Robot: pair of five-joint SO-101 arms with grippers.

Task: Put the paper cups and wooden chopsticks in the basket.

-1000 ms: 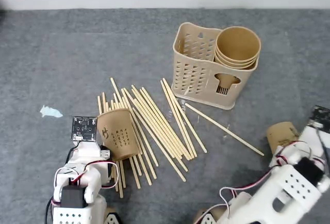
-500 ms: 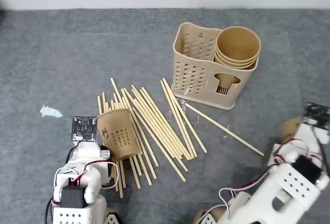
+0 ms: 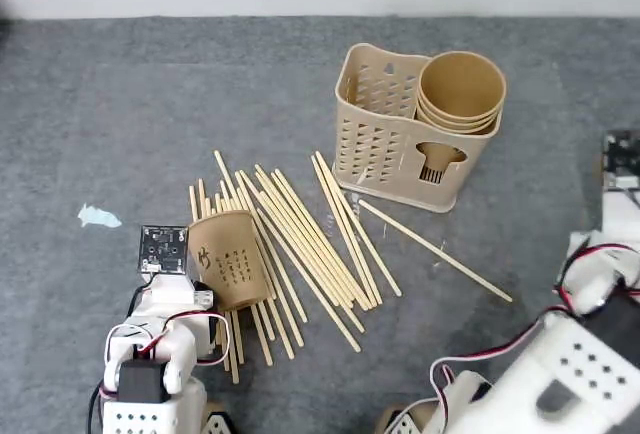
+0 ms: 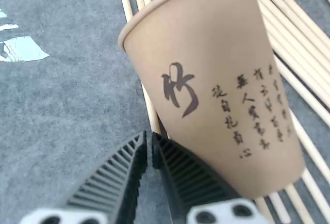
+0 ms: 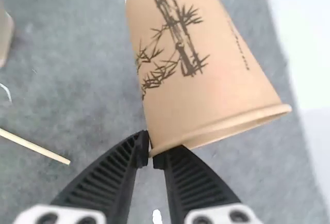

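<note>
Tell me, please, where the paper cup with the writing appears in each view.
High view: the cup with writing lies on the chopsticks, lower left.
Left wrist view: the cup is beside the left gripper, over those chopsticks.
Right wrist view: a different, bamboo-print cup, held by the right gripper.
Shared landmark: the chopsticks.

Paper cups (image 3: 462, 89) were stacked in the perforated basket (image 3: 378, 144), upper right of centre. Chopsticks (image 3: 300, 239) were scattered mid-frame, a lettered cup (image 3: 232, 262) laid sideways on them. A bamboo-printed cup (image 5: 198, 64) was held tilted by its rim.
</note>
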